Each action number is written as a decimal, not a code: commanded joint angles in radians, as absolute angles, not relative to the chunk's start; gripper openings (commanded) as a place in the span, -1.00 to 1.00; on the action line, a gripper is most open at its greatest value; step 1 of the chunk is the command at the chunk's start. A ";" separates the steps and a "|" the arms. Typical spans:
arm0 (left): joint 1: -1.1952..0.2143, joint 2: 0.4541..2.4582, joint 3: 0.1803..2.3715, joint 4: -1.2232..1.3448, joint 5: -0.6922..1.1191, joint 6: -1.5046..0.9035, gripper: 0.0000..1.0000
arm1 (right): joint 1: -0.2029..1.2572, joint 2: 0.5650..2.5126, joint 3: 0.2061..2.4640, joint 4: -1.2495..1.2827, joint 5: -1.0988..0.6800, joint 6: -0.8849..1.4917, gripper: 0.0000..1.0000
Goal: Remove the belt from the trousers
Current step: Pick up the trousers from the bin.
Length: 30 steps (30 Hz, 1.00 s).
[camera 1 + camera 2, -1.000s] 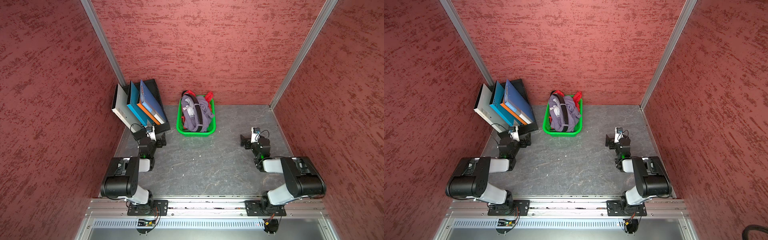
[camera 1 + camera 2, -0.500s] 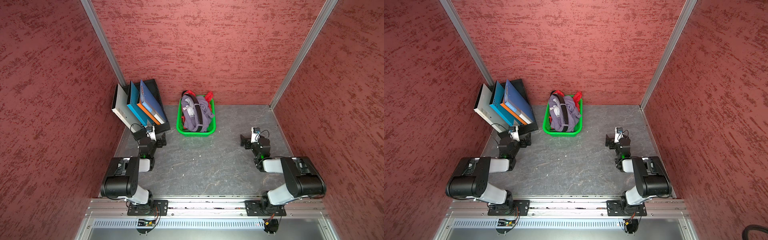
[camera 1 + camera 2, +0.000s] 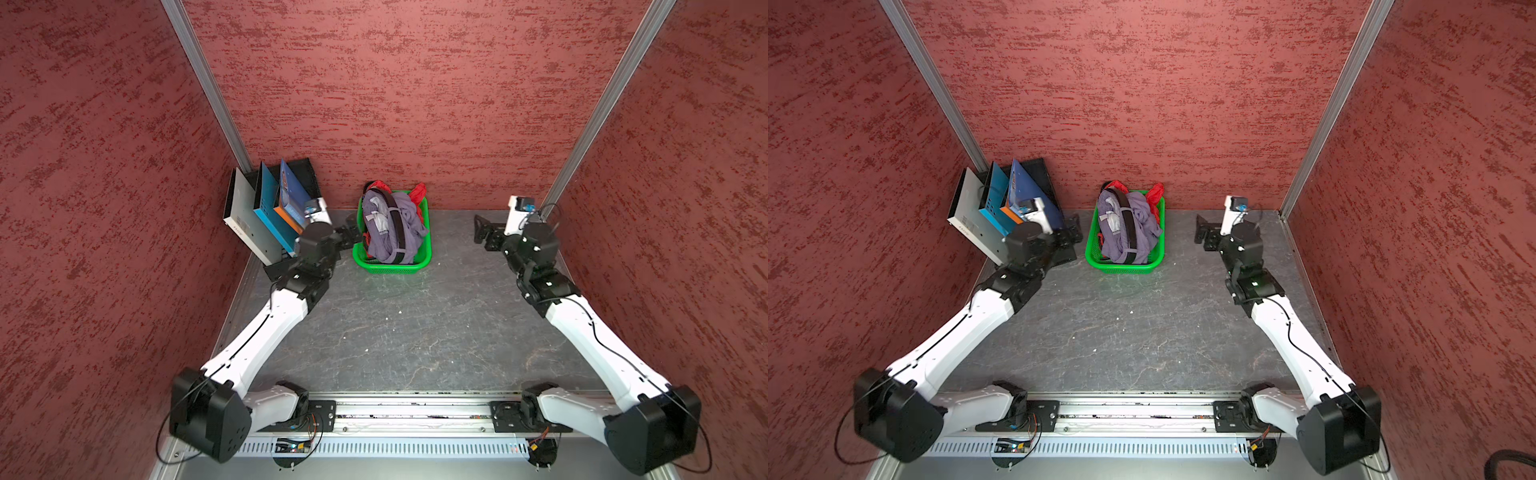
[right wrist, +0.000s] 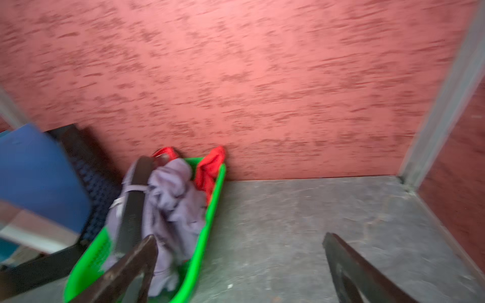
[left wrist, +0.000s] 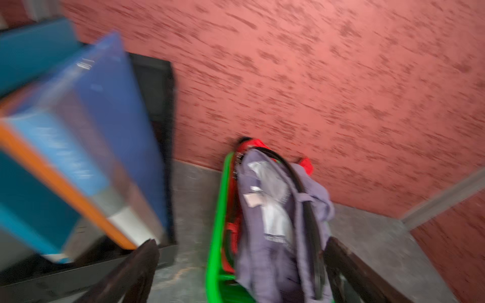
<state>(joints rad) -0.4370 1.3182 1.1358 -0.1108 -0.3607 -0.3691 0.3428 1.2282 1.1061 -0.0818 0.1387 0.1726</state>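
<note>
No legible text; only tiny, unreadable print on the grey box [image 3: 248,219] edge and blurred print on the blue binder's spine.

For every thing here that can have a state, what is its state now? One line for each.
basket: upright, full of clothes.
trousers: crumpled, on top in the basket.
belt: threaded through the trousers' loops.
red trousers: mostly buried under the trousers.
books: leaning in a rack.
left pincer: open, empty, beside the basket.
right pincer: open, empty, apart from the basket.
</note>
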 commanded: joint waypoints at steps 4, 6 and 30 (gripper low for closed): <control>-0.506 1.616 1.514 -0.717 -0.594 -0.698 0.99 | 0.357 1.365 1.235 -0.577 0.519 0.488 0.98; -0.485 1.656 1.554 -0.690 -0.464 -0.655 0.99 | 0.342 1.372 1.224 -0.538 0.405 0.429 0.98; -0.429 1.718 1.729 -0.813 -0.475 -0.569 0.99 | 0.299 1.668 1.460 -0.463 0.122 0.283 0.97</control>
